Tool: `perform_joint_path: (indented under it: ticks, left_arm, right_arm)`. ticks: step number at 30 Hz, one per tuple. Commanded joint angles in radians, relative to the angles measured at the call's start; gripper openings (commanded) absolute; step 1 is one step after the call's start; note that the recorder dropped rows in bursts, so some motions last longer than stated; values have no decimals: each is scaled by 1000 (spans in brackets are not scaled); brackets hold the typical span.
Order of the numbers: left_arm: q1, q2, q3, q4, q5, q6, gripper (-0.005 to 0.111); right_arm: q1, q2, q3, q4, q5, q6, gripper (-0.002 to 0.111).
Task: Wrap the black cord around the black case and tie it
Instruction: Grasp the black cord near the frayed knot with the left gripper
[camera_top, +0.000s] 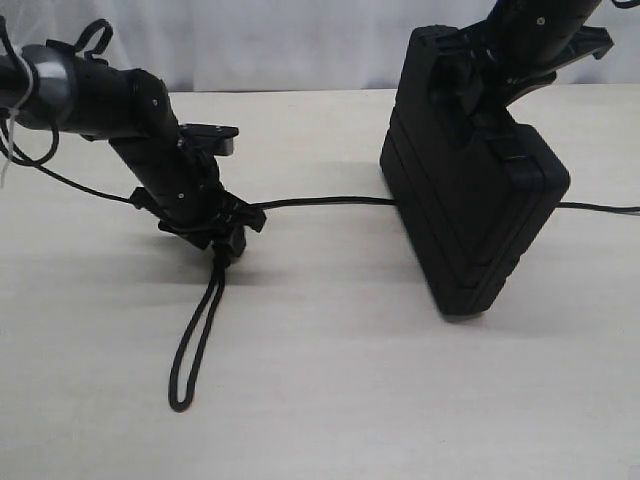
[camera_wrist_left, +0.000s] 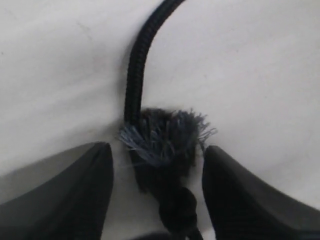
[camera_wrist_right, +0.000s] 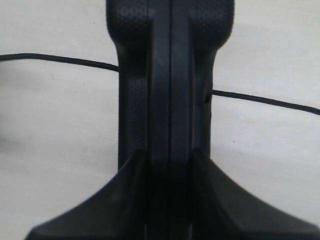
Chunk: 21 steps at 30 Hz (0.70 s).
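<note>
The black case (camera_top: 470, 210) stands tilted on one edge on the table, its far upper end lifted. My right gripper (camera_top: 497, 88) is shut on the case's handle, with a finger pressed against each side (camera_wrist_right: 168, 156). The black cord (camera_top: 320, 201) runs flat across the table, passes behind or under the case and comes out on the right (camera_top: 600, 207). Its looped end (camera_top: 195, 340) lies toward the front. My left gripper (camera_top: 232, 243) hangs low over the cord's frayed greyish knot (camera_wrist_left: 165, 137), open (camera_wrist_left: 157, 150), one finger on either side with table showing between.
The pale table (camera_top: 330, 400) stretches in front of and between the two arms. The left arm's own thin cables (camera_top: 60, 178) hang at the far left. A white wall or curtain closes the back.
</note>
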Motion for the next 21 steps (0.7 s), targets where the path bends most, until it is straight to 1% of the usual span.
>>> perform_joint_path:
  ticks: [1, 2, 3, 6, 7, 11, 12, 13, 15, 16, 17, 19, 21]
  left_arm:
    - [-20, 37, -5, -3, 21, -33, 30]
    - [-20, 39, -5, -11, 19, -36, 26]
    - [-20, 41, -5, -36, 19, -35, 14]
    - [-20, 41, -5, -97, -7, -35, -1]
    - [-20, 41, -5, -179, -46, -38, 0]
    - [-18, 41, -5, -338, -136, -81, 0]
    - [-18, 41, -5, -400, -158, -84, 0]
    - [-18, 41, -5, -423, -163, -84, 1]
    - [-18, 41, -5, -444, -170, -84, 7]
    - [-18, 41, -5, -453, -170, -84, 12]
    - [-18, 41, -5, -453, -164, -76, 24]
    - [-18, 41, -7, -453, -142, -56, 41]
    - [-18, 39, -20, -453, -109, 6, 53]
  right_arm:
    - [-10, 12, 3, -14, 22, -19, 4]
    - [-10, 12, 3, -14, 22, -19, 4]
    - [-10, 12, 3, -14, 22, -19, 4]
    - [-10, 12, 3, -14, 22, -19, 4]
    - [-10, 12, 3, -14, 22, -19, 4]
    - [-10, 12, 3, -14, 22, -19, 4]
    - [-10, 12, 3, -14, 22, -19, 4]
    - [-10, 12, 3, -14, 22, -19, 4]
    - [-10, 12, 3, -14, 22, -19, 4]
    - [-10, 12, 3, -14, 22, -19, 4]
    - [-10, 12, 3, -14, 22, -19, 4]
    - [-10, 12, 3, -14, 22, -19, 4]
    - [-10, 12, 3, -14, 22, -19, 4]
